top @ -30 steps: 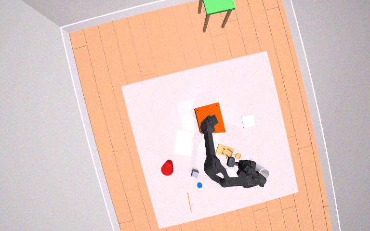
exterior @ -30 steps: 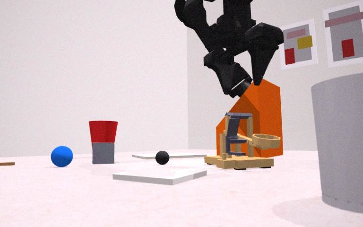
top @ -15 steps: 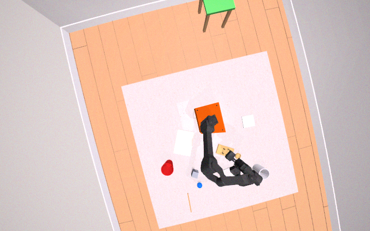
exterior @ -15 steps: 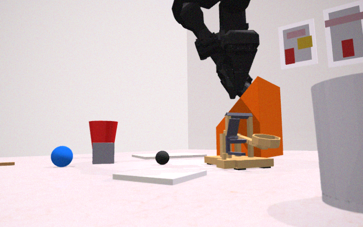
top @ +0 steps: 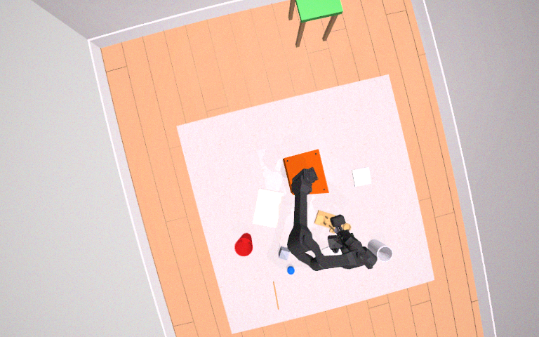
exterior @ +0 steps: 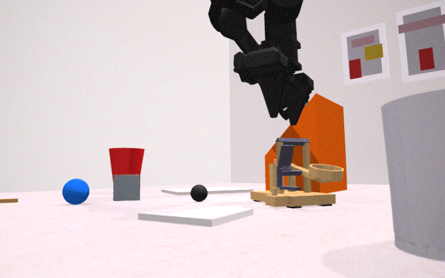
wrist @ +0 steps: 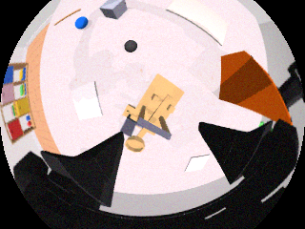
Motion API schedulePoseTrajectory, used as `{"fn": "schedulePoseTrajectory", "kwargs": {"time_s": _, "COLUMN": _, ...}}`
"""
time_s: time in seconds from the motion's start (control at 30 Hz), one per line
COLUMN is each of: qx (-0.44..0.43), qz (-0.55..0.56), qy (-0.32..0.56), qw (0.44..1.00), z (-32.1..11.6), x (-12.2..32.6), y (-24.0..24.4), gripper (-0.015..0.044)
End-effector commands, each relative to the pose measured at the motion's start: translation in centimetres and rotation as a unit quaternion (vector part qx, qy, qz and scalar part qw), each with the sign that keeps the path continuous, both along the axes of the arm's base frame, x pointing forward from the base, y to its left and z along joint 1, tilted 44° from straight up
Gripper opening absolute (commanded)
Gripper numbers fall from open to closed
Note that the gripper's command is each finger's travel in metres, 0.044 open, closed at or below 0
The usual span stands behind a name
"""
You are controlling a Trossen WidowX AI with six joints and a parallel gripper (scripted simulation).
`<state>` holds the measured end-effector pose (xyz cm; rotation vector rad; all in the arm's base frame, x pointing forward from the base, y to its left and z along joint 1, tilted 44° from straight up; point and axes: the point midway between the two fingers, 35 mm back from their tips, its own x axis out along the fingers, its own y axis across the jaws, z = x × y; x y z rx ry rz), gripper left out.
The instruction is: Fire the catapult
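White mug (top: 379, 249) (exterior: 416, 174) (poor thing) cut off by the exterior view's right edge.

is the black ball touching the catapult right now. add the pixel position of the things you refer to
Apart. The exterior view shows the black ball (exterior: 199, 193) (wrist: 131, 46) left of the catapult (top: 325, 220) (exterior: 305, 198) (wrist: 164, 88), mat visible between them.

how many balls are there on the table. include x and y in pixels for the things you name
2: a blue ball (top: 290, 269) (exterior: 75, 191) (wrist: 81, 22) near the gray cube (top: 283, 253) (exterior: 126, 187) (wrist: 113, 9), and a black ball (exterior: 199, 193) (wrist: 131, 46) between that cube and the catapult (exterior: 305, 198) (wrist: 164, 91). The arm hides the black one from above.
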<state>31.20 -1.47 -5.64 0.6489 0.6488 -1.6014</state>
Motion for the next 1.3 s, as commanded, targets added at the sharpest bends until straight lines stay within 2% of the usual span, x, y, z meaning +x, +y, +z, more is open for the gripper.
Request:
{"fn": "schedulePoseTrajectory", "kwargs": {"time_s": 0.0, "qx": -0.011, "qz": -0.058, "qy": -0.051, "qw": 0.997, "z": 0.1, "x": -0.6, "y": -0.5, "gripper": 0.0440}}
{"fn": "schedulePoseTrajectory", "kwargs": {"time_s": 0.5, "qx": -0.042, "qz": -0.234, "qy": -0.213, "qw": 0.948, "z": 0.6, "x": -2.1, "y": -1.7, "gripper": 0.0440}}
{"fn": "schedulePoseTrajectory", "kwargs": {"time_s": 0.73, "qx": -0.042, "qz": -0.236, "qy": -0.215, "qw": 0.947, "z": 0.4, "x": -2.1, "y": -1.9, "gripper": 0.0440}}
{"fn": "schedulePoseTrajectory", "kwargs": {"time_s": 0.87, "qx": -0.043, "qz": -0.235, "qy": -0.215, "qw": 0.947, "z": -2.5, "x": -2.7, "y": -4.9, "gripper": 0.0440}}
{"fn": "schedulePoseTrajectory", "kwargs": {"time_s": 1.27, "qx": -0.043, "qz": -0.235, "qy": -0.215, "qw": 0.947, "z": -3.3, "x": -2.8, "y": -5.6, "gripper": 0.0440}}
